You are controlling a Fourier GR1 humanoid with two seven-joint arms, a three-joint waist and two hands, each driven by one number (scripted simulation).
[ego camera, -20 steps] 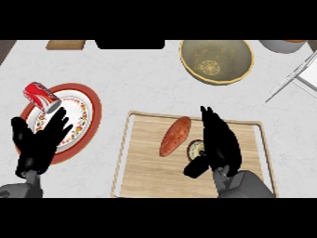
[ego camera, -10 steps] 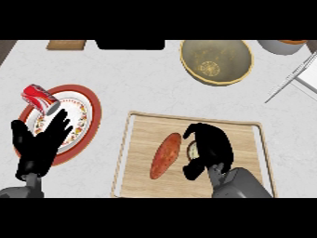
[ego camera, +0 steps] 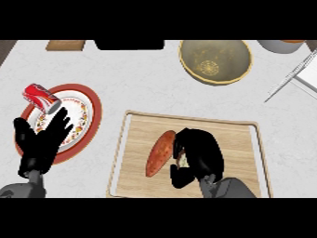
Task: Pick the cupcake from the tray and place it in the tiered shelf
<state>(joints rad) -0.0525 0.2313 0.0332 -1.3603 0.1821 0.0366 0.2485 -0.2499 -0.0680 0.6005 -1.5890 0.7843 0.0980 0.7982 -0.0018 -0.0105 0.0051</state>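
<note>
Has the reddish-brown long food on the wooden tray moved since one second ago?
Yes. The long food slid away from the far edge of the tray, towards the robot and a little left; it now lies beside the curled right hand.

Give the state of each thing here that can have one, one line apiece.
red can, lying on its side on the plate.
bowl, upright.
left hand, open above the plate.
right hand, curled on the tray, apparently round the hidden cupcake.
sweet potato, lying flat on the tray.
</note>
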